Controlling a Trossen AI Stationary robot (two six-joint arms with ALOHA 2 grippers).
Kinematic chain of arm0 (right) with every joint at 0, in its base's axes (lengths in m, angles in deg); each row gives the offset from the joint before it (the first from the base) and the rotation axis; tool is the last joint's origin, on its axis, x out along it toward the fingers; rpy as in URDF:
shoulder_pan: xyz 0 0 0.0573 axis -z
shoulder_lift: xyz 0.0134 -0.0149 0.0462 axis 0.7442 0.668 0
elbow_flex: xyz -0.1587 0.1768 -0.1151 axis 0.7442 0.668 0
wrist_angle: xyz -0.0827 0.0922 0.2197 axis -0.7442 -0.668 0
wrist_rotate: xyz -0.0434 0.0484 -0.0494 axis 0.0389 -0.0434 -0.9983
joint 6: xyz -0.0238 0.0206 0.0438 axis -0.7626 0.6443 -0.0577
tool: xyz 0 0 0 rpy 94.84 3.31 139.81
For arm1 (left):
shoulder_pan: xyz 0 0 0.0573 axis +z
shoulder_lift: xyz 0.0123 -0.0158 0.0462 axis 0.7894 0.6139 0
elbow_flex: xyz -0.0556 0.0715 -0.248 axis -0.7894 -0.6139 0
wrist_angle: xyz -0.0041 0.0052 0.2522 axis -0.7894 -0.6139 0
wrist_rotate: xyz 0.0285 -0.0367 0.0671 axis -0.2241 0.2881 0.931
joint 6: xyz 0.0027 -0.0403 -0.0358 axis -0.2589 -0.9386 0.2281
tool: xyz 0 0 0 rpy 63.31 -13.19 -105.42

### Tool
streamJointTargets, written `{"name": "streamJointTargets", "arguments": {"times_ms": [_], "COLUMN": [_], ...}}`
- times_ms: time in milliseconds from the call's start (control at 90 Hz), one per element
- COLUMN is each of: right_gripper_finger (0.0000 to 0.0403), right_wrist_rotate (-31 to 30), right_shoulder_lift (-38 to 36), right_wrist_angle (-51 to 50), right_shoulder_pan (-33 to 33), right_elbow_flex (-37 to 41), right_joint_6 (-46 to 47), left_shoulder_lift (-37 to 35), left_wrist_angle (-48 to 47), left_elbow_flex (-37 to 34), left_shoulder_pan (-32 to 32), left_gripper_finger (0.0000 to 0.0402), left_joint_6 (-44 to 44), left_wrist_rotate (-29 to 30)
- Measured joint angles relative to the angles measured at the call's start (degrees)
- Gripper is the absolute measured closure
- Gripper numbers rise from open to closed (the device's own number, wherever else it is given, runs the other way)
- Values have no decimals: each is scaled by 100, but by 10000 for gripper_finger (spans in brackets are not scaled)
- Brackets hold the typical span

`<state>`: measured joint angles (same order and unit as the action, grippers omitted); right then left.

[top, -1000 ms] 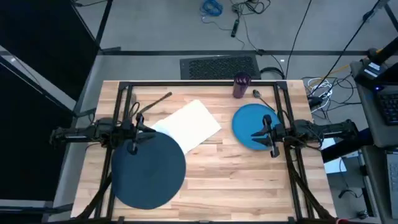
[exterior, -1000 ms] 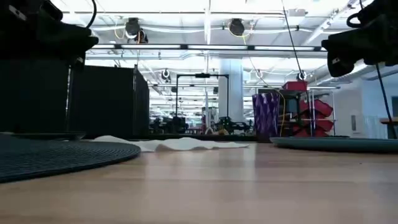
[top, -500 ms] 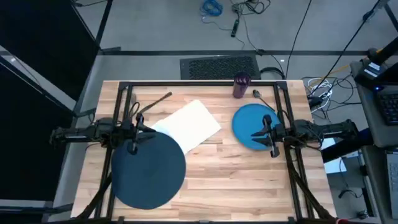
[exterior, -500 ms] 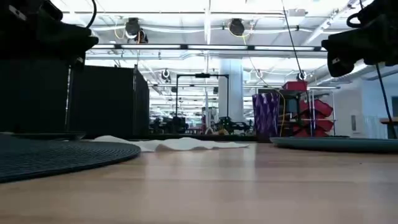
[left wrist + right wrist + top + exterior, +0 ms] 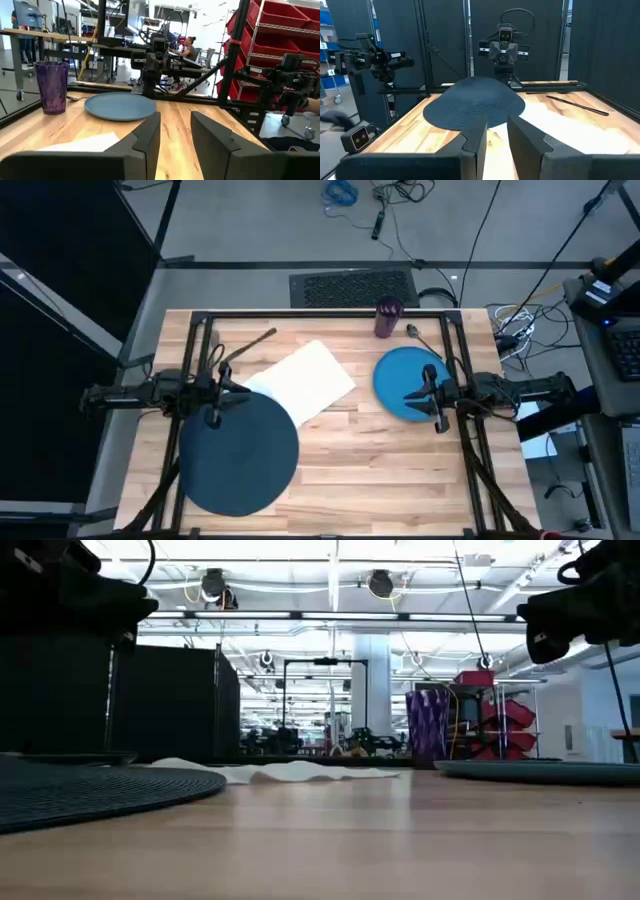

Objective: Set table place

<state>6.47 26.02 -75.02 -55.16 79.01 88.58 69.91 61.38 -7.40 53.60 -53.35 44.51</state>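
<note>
Two narrowly parted tools over pale plank table, red shelving behind

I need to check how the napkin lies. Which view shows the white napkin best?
The high view: the whole white napkin shows, one corner tucked under the navy disc. The low view gives only its rumpled edge; the left wrist view one corner; the right wrist view a pale patch.

Saw a navy placemat at the near left of the plank table, overlapping a white napkin. Noted a blue plate at right, purple cup behind it. Found left gripper and right gripper facing inward.
</note>
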Motion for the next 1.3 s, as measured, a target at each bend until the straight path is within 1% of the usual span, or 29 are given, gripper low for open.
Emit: {"name": "streamJointTargets", "arguments": {"times_ms": [978,1089,1156,1300], "right_gripper_finger": [342,342,342,342], "right_wrist_rotate": [0,-2,-1,-93], "right_shoulder_lift": [0,0,0,2], "right_wrist_angle": [44,57,95,367], "right_shoulder_pan": [0,0,0,0], "right_elbow_flex": [1,1,1,0], "right_joint_6": [-11,-11,-11,60], "left_shoulder_lift": [0,0,0,0], "left_wrist_angle": [66,63,61,83], "left_elbow_flex": [-2,0,-1,-2], "left_shoulder_pan": [0,2,0,0], "left_gripper_finger": [309,309,309,309], "left_joint_6": [1,-10,-182,-447], "left_wrist_rotate": [3,104,151,807]}}
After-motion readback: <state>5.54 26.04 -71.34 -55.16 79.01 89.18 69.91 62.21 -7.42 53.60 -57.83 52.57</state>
